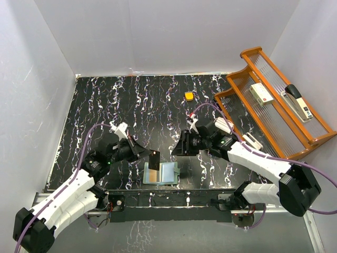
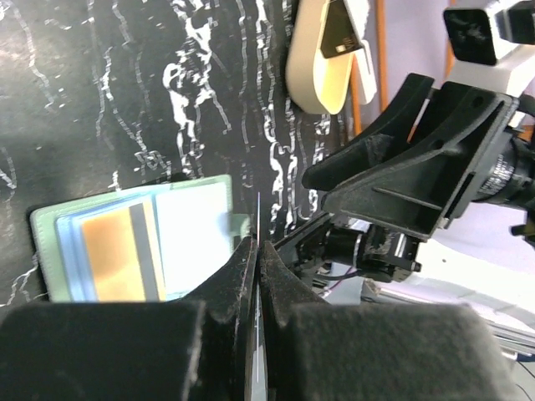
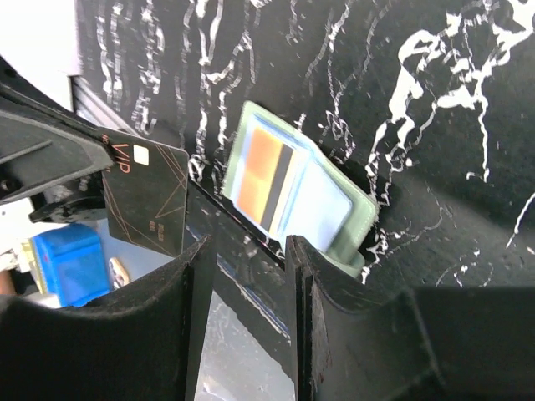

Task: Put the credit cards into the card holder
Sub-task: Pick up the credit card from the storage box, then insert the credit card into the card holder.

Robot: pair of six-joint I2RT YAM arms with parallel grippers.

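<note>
The left end effector pinches a dark credit card upright above the open card holder, likely aligning it for pocket insertion. The right end effector is spread and empty.

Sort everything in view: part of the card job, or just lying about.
Job: card holder, lying open; orange striped card inside it; dark VIP card, pinched in the left tool.
Lying about: small orange block; wooden rack; stapler and white box in the rack.
</note>
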